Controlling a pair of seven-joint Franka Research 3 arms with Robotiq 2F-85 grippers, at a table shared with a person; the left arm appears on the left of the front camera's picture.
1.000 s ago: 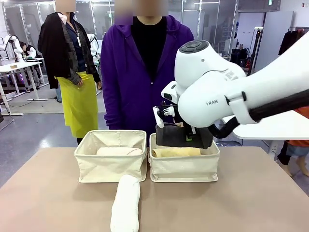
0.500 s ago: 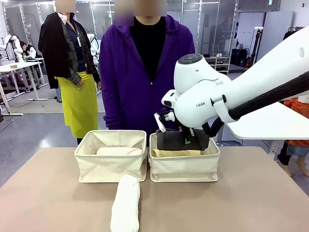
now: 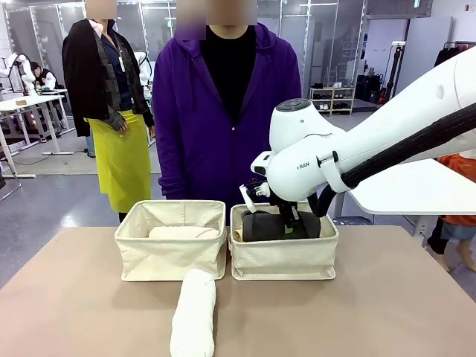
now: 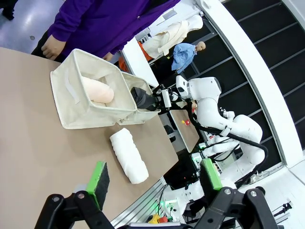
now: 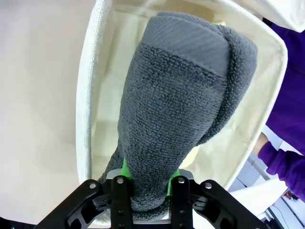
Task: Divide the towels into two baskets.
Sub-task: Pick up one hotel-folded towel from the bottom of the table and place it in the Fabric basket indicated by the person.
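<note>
Squeezing the grey towel (image 5: 181, 95), the right gripper (image 5: 147, 180) holds it down inside one basket (image 3: 282, 260). At 9 o'clock of it, the other basket (image 3: 167, 260) has the peach towel (image 3: 182, 233). The white towel (image 3: 193, 312) lies on the table (image 3: 387, 312) at that basket's 6 o'clock. The left gripper (image 4: 155, 180) has its fingers (image 4: 99, 179) spread wide.

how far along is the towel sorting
Done: the peach towel lies in the left basket, and a yellow towel shows in the right basket. In hand: the right tool is shut on the grey towel, low inside the right basket. Left: the white towel lies on the table.
</note>
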